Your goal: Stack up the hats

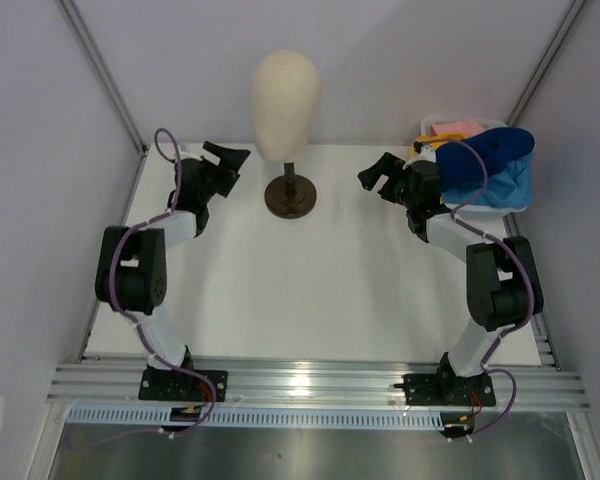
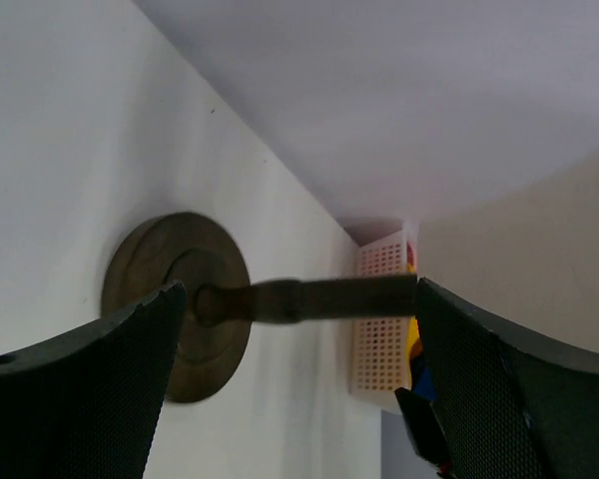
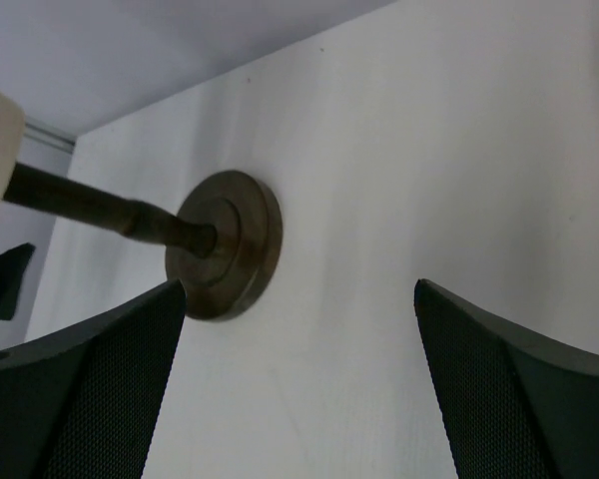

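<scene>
The hats (image 1: 485,165) sit bundled in a white basket (image 2: 382,319) off to the right of the mannequin head (image 1: 286,104), at the far right corner of the desk (image 1: 310,290). A dark blue one lies on top with its brim flopping over the rim, a lighter blue one sags beneath it, and a bit of pink and yellow shows behind. None is on the mannequin head yet, so the stacking looks not yet begun.

The left end effector (image 1: 227,158) hangs just left of the head's stand, fingers spread and holding nothing. The right end effector (image 1: 379,177) hovers between the stand and the basket, likewise spread wide and empty; both wrist views look across at the round dark base (image 3: 225,242).

These hats look light, limp and easily crumpled, so they will likely fold and drag rather than lift cleanly. I'd judge the overhanging brim of the dark blue one the best place to pinch, since it stands free of the basket.
</scene>
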Motion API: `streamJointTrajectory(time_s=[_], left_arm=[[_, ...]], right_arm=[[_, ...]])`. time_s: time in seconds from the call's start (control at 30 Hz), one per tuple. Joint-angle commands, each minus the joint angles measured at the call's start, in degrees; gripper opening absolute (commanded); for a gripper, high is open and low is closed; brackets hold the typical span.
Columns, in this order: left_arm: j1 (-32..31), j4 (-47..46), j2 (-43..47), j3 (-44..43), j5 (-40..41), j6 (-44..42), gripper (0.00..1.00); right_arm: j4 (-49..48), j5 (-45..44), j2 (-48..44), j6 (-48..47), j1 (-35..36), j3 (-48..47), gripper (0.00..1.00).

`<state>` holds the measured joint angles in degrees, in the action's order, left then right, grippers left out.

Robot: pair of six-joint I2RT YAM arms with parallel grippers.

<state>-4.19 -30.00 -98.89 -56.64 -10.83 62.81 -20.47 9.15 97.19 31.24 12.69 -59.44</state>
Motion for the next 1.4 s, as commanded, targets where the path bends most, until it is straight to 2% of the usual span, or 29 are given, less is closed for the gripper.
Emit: streamJointTrajectory(time_s=[0.0,0.03,0.2,0.23,0.37,0.5,0.7,0.83,0.9,1.0,1.07,1.2,1.37], left_arm=[[0.58,-11.66,-9.98,-7.76,-5.33,6.53,0.97],[0.50,-11.66,-12.18,-14.66,-6.47,7.58,0.97],[-1.52,-9.30,-21.51,-22.89,-5.87,10.67,0.96],[-1.96,-8.07,-23.78,-26.73,-5.26,10.93,0.96],[-3.63,-1.83,-28.98,-34.04,-4.73,11.20,0.98],[-4.86,2.48,-30.92,-36.43,-3.06,11.73,0.96],[-6.53,7.94,-31.88,-36.61,-2.70,14.36,0.95],[-7.85,6.28,-33.64,-38.28,-8.48,14.18,0.94],[-8.12,2.15,-34.44,-37.67,-10.95,14.98,0.93],[-8.38,1.08,-34.62,-36.44,-13.95,12.27,0.91],[-8.47,0.65,-33.30,-33.46,-14.39,10.76,0.91],[-9.00,-6.03,-29.70,-25.38,-14.57,10.50,0.92],[-10.66,-7.00,-25.05,-18.96,-14.57,7.33,0.92]], right_arm=[[-10.28,-1.59,5.80,5.31,0.67,-6.47,1.00],[-11.08,-0.72,7.39,6.45,1.28,-7.70,0.99],[-14.51,-0.71,18.71,9.97,4.53,-16.91,1.00],[-14.60,-1.06,20.22,10.50,4.80,-18.42,0.99],[-14.34,-2.90,26.55,13.57,5.85,-25.71,1.00],[-15.29,-6.60,31.74,20.86,6.56,-30.46,0.99],[-16.62,-2.47,41.94,30.01,7.96,-42.15,0.99],[-17.41,-1.42,42.03,29.84,9.37,-43.04,0.99],[-17.32,-0.19,41.42,28.70,9.55,-43.04,1.00],[-17.32,0.96,40.89,28.52,9.72,-42.78,1.00],[-18.63,3.06,41.33,28.87,9.90,-43.30,0.99],[-19.08,5.44,41.86,29.14,11.39,-43.31,0.99],[-20.13,6.32,39.75,29.48,12.97,-38.75,0.99]])
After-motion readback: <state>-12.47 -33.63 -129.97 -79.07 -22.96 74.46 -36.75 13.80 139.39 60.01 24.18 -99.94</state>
